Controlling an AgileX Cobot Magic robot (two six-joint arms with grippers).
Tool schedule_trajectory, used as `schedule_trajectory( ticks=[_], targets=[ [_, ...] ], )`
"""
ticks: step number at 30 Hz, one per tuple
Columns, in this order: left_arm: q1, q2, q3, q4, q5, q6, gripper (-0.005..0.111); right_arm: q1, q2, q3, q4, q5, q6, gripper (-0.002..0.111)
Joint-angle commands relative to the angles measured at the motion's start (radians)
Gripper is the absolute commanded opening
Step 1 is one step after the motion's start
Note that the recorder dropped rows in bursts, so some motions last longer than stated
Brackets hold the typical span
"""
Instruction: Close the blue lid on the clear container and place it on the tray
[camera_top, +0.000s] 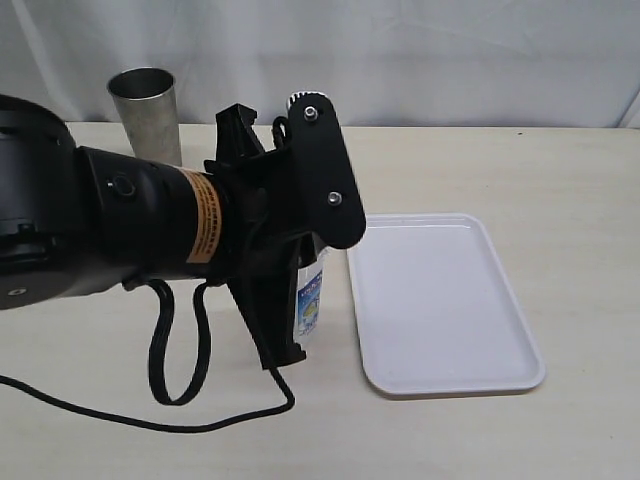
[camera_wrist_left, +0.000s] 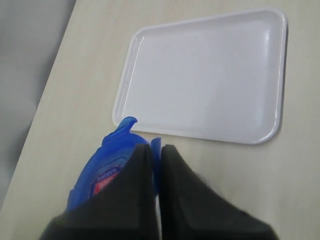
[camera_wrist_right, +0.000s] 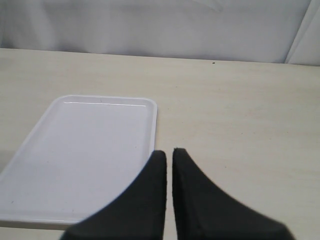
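The blue lid with its red-blue sticker shows in the left wrist view. My left gripper is shut on one of its flaps. In the exterior view my left arm covers most of the clear container; only a strip with the blue-white label shows, just left of the tray. The lid itself is hidden there. The white tray lies empty beyond the lid. My right gripper is shut with nothing between its fingers, over the table next to the tray's edge.
A tapered steel cup stands at the back left of the table. A black cable loops over the table below my left arm. A white curtain hangs behind the table's far edge.
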Motion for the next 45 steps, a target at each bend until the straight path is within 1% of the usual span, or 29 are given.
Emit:
schedule_trajectory(
  ticks=[1, 6, 8, 12, 16, 18, 21, 30, 36, 41, 45],
  targets=[
    [-0.003, -0.002, 0.0, 0.181, -0.01, -0.183, 0.0, 0.002, -0.004, 0.002, 0.004, -0.013, -0.003, 0.005],
    [-0.003, -0.002, 0.0, 0.222, -0.012, -0.223, 0.0, 0.002, -0.004, 0.002, 0.004, -0.013, -0.003, 0.005],
    [-0.003, -0.004, 0.0, 0.269, -0.012, -0.275, 0.0, 0.002, -0.004, 0.002, 0.004, -0.013, -0.003, 0.005],
    [-0.003, -0.006, 0.013, 0.389, -0.01, -0.399, 0.0, 0.002, -0.004, 0.002, 0.004, -0.013, -0.003, 0.005],
    [-0.003, -0.024, 0.08, 0.574, -0.042, -0.586, 0.0, 0.002, -0.004, 0.002, 0.004, -0.013, -0.003, 0.005],
    [-0.003, -0.031, 0.1, 0.639, -0.067, -0.652, 0.0, 0.002, -0.004, 0.002, 0.004, -0.013, -0.003, 0.005],
    [-0.003, -0.033, 0.099, 0.654, -0.092, -0.66, 0.0, 0.002, -0.004, 0.002, 0.004, -0.013, -0.003, 0.005],
    [-0.003, -0.031, 0.122, 0.647, -0.103, -0.66, 0.0, 0.002, -0.004, 0.002, 0.004, -0.013, -0.003, 0.005],
    [-0.003, -0.031, 0.156, 0.654, -0.171, -0.66, 0.0, 0.002, -0.004, 0.002, 0.004, -0.013, -0.003, 0.005],
    [-0.003, -0.031, 0.156, 0.654, -0.173, -0.66, 0.0, 0.002, -0.004, 0.002, 0.004, -0.013, -0.003, 0.005],
    [-0.003, -0.031, 0.156, 0.647, -0.142, -0.66, 0.0, 0.002, -0.004, 0.002, 0.004, -0.013, -0.003, 0.005]
  ],
)
